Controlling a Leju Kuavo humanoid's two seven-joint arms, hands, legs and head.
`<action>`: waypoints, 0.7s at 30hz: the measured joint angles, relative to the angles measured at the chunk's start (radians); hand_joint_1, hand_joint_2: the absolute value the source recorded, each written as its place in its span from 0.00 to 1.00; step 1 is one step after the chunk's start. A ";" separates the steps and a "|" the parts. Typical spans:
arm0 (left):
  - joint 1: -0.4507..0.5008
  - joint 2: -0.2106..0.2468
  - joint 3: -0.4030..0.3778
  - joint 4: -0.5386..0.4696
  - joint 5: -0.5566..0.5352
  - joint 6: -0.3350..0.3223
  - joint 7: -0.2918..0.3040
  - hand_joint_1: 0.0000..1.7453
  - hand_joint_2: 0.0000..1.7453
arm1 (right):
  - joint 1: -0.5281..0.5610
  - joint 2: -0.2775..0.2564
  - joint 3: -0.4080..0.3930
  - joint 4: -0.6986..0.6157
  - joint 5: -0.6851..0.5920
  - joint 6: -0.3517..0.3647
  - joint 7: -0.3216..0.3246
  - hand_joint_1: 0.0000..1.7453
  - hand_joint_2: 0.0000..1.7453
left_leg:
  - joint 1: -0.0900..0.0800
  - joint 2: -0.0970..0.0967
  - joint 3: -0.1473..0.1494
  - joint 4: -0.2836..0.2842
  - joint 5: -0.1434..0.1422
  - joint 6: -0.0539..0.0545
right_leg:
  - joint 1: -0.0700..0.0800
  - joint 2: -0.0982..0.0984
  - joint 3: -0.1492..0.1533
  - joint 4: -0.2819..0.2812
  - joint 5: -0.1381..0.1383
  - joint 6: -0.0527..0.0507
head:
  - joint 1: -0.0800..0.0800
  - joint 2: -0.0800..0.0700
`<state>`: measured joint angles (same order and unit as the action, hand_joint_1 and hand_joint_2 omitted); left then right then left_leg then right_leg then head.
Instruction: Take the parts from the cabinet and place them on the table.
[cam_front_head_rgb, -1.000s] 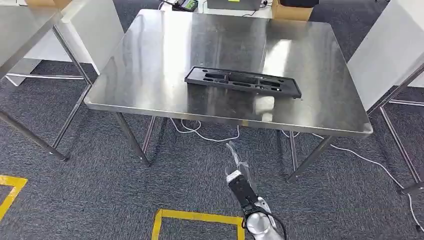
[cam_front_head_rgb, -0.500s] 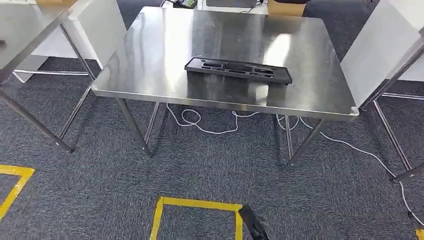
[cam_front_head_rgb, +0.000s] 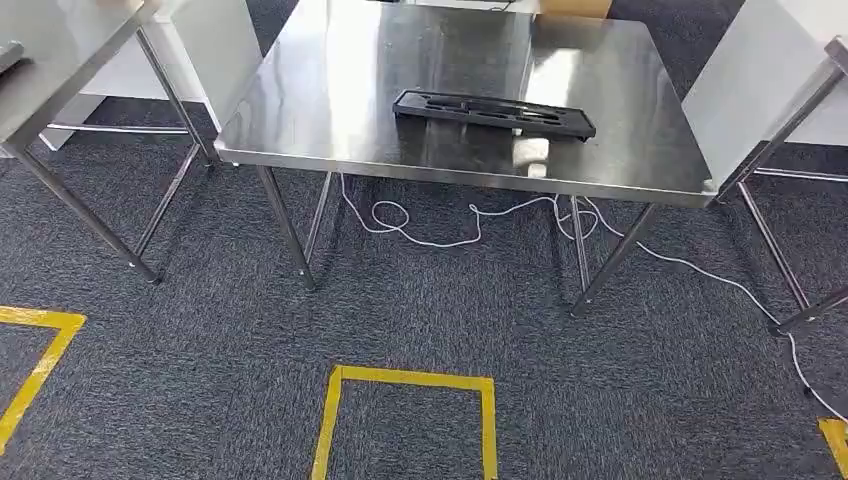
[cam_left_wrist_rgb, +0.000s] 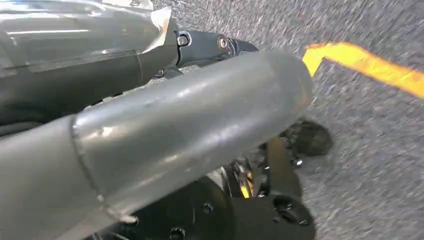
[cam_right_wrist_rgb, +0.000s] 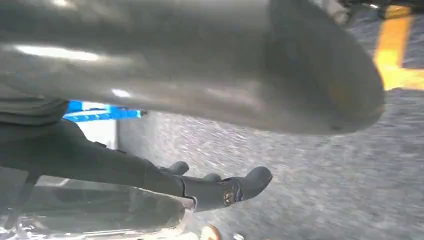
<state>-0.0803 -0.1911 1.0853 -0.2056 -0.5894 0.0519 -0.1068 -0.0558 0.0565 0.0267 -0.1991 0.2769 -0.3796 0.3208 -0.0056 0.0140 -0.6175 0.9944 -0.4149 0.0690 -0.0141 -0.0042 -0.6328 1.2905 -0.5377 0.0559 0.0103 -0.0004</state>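
Note:
A long black moulded part (cam_front_head_rgb: 494, 112) lies flat on the steel table (cam_front_head_rgb: 330, 110), towards its right front. My left hand (cam_left_wrist_rgb: 190, 115) hangs over the grey carpet, its thick grey thumb lying along a straight dark finger (cam_left_wrist_rgb: 210, 42), with nothing in it. My right hand (cam_right_wrist_rgb: 210, 85) also hangs low. Its dark fingers (cam_right_wrist_rgb: 225, 190) stretch out apart from the thumb and hold nothing. Clear plastic film covers part of each hand.
A second steel table (cam_front_head_rgb: 60, 60) stands at the left and a metal frame (cam_front_head_rgb: 790, 130) at the right. A white cable (cam_front_head_rgb: 430, 235) loops on the carpet under the table. Yellow tape (cam_front_head_rgb: 405, 378) marks a square on the floor in front.
The whole view has shifted, so the camera has moved and the table now lies farther off. My right hand, at the lower edge a second ago, has left the head view.

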 joint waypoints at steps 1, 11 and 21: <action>0.000 0.000 -0.002 0.000 0.000 0.000 0.000 0.00 0.00 | 0.000 -0.001 -0.004 0.001 0.000 -0.001 0.001 0.00 0.00 | 0.000 0.000 -0.019 0.001 0.015 -0.003 | 0.003 0.000 0.060 -0.064 0.025 0.005 | 0.000 0.000; 0.008 0.002 -0.015 0.000 -0.031 -0.009 -0.001 0.00 0.00 | 0.005 -0.001 -0.033 0.007 -0.013 -0.075 -0.039 0.00 0.00 | 0.015 -0.012 -0.077 0.171 -0.132 -0.064 | 0.006 -0.014 0.202 -0.350 0.018 -0.079 | -0.011 0.000; 0.002 0.004 -0.032 0.000 -0.042 -0.015 -0.004 0.00 0.00 | -0.001 -0.010 -0.053 0.008 -0.017 -0.105 -0.090 0.00 0.00 | 0.026 -0.020 0.174 -0.015 -0.133 -0.065 | 0.003 -0.017 0.062 -0.302 0.116 -0.024 | -0.012 0.000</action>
<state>-0.0779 -0.1873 1.0532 -0.2052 -0.6317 0.0370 -0.1110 -0.0571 0.0465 -0.0263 -0.1915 0.2597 -0.4845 0.2312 0.0207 -0.0057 -0.4438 0.9798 -0.5477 0.0041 -0.0112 -0.0213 -0.5706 0.9882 -0.4216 0.0321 -0.0015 -0.0004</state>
